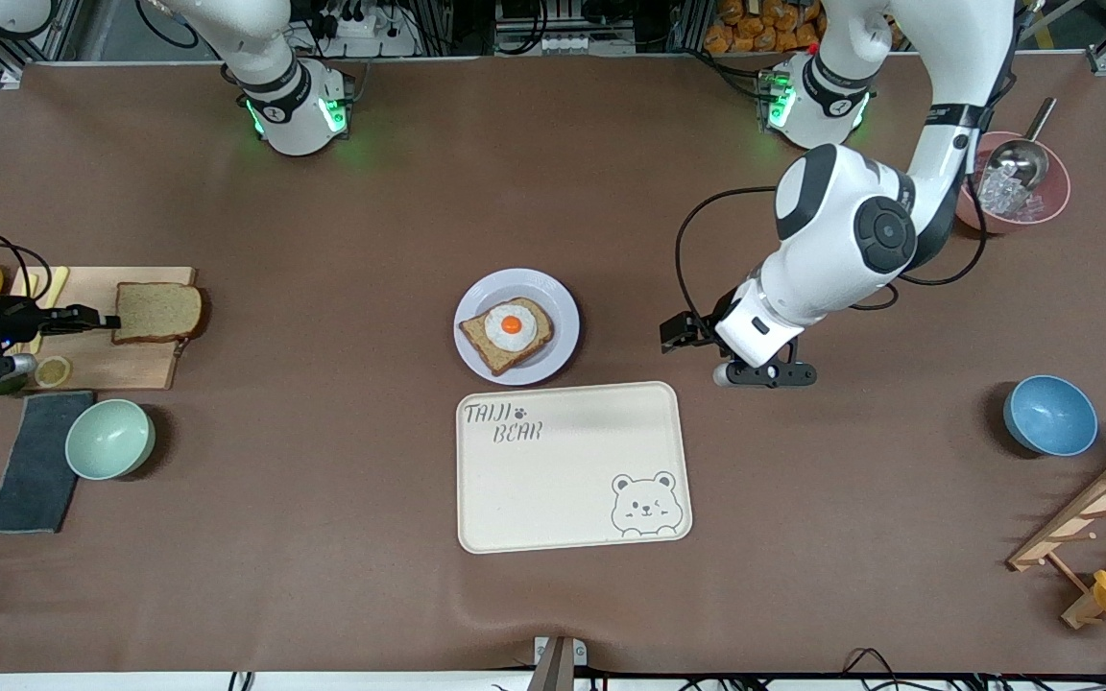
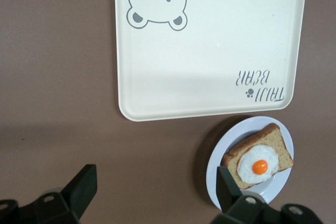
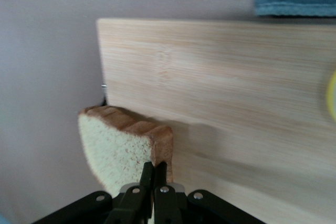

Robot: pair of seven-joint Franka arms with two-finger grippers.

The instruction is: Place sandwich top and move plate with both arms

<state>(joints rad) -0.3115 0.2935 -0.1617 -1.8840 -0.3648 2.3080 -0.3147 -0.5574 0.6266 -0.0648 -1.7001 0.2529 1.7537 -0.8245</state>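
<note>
**Bread slice gripped, plate waits**

Cream tray (image 1: pixel 572 467) lies nearest the front camera; the plate (image 1: pixel 559 309) with the egg toast (image 1: pixel 507 334) sits just above it in that view. At the right arm's end, the right gripper (image 1: pixel 104 321) pinches the sandwich top (image 1: pixel 158 311) over the cutting board (image 1: pixel 131 360). The carry should stay level and slow.

Left wrist view: the left gripper (image 2: pixel 155 195) hangs wide open and moves beside the plate.

Right wrist view alone shows that the fingers (image 3: pixel 147 179) clamp the slice's crust edge.
</note>
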